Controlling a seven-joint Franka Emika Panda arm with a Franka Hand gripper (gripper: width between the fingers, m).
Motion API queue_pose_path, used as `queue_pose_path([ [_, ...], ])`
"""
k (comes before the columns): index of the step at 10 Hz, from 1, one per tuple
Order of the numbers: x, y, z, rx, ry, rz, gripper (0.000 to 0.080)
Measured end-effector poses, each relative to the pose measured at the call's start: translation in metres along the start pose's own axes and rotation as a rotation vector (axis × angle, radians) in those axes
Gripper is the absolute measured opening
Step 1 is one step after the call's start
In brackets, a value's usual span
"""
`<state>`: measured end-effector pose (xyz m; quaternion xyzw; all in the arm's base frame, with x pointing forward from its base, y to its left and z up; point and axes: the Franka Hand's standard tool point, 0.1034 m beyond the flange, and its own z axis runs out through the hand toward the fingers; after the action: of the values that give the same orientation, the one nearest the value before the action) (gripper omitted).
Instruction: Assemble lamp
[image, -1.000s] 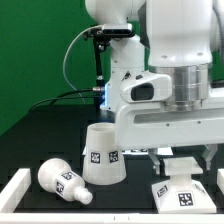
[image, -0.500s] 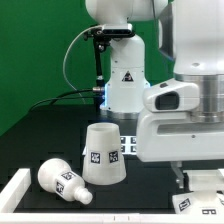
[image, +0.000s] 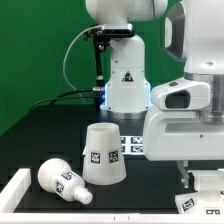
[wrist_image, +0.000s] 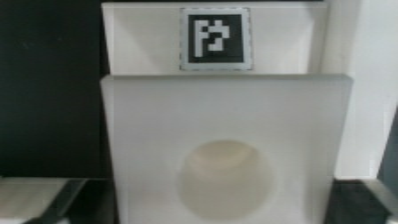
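Note:
The white lamp base (wrist_image: 222, 120) fills the wrist view, with a square tag (wrist_image: 215, 38) on its far end and a shallow round hollow (wrist_image: 231, 182) near me. My gripper (wrist_image: 205, 208) is closed on the base, with a dark finger (wrist_image: 32, 200) at each side. In the exterior view the gripper (image: 198, 174) hangs low at the right edge over the base (image: 210, 183), hiding little of it. The cone shade (image: 101, 155) stands wide end down at centre. The bulb (image: 62, 181) lies on its side to the exterior view's left.
The marker board (image: 131, 147) lies behind the shade, partly covered by my arm. A white rail (image: 14, 190) borders the table at the exterior view's left front. The robot's pedestal (image: 125, 85) and cables stand at the back.
My arm has moved toward the exterior view's right and now sits over the base, holding it. The shade and the bulb have not moved.

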<state>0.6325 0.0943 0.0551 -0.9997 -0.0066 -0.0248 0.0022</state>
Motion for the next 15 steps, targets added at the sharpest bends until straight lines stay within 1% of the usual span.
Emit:
queue_pose_path([
  [1,0.000,0.000,0.000,0.000,0.000,0.000,0.0665],
  [2,0.002,-0.001,-0.004,0.002,0.004,-0.001,0.0692],
  [4,0.008,-0.003,-0.037,0.022,0.030,0.004,0.0698],
  [5,0.007,0.001,-0.051,0.028,0.031,0.005,0.0698],
  [6,0.006,0.008,-0.071,0.035,0.043,0.000,0.0699],
  [7,-0.003,0.021,-0.081,0.038,0.054,-0.042,0.0699],
  [8,-0.016,0.047,-0.082,0.036,0.054,-0.082,0.0699],
  [9,-0.025,0.076,-0.082,0.027,0.047,-0.160,0.0699],
  [10,-0.028,0.105,-0.086,0.018,0.049,-0.202,0.0699],
  [11,-0.027,0.115,-0.090,0.012,0.055,-0.204,0.0699],
  [12,-0.025,0.117,-0.092,0.011,0.059,-0.202,0.0699],
  [15,-0.025,0.117,-0.091,0.010,0.057,-0.203,0.0699],
])
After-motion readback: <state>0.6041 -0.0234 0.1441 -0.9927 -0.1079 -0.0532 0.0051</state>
